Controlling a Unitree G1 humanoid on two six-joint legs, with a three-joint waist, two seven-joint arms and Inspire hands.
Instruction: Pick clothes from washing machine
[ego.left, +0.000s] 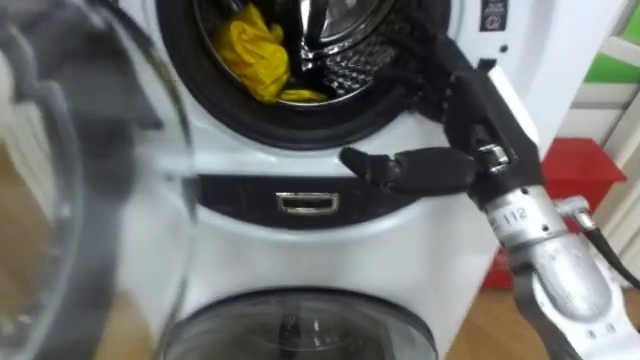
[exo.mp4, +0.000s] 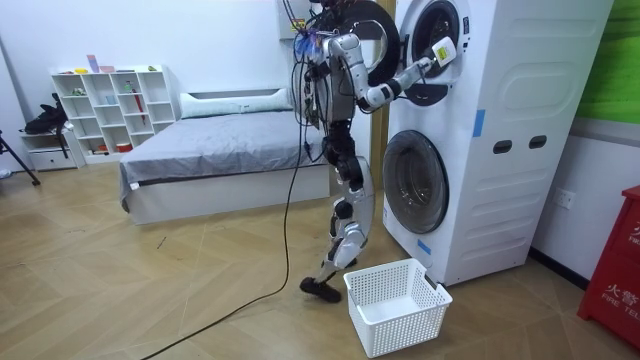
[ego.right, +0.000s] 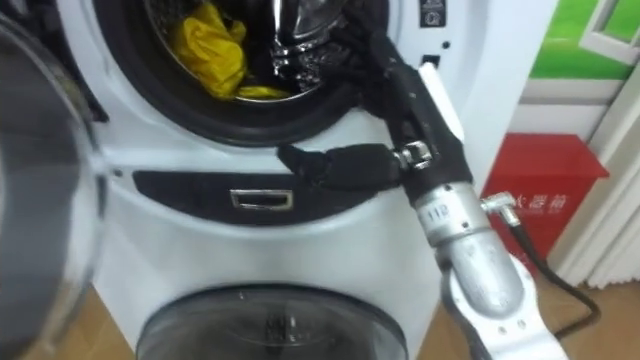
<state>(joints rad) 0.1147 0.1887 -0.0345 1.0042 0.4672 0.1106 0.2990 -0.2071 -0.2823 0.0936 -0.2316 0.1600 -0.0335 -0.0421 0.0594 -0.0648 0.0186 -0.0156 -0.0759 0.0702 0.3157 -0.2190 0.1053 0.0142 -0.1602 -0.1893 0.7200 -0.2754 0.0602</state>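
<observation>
While at drum (ego.left: 355, 65), right hand (ego.left: 468, 105) raised.

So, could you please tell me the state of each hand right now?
Left hand: cannot be told.
Right hand: at the drum's mouth; open.

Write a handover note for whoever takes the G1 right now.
Right hand: reaching into the upper drum; open.
Yellow cloth: in the drum, apart from the hand, to its left.
Door: open.
White basket: on the floor in front of the machine, no clothes in it.
Done: door open, hand at the drum.
Left: grasp the cloth, pull it out, probably drop it in the basket.
</observation>
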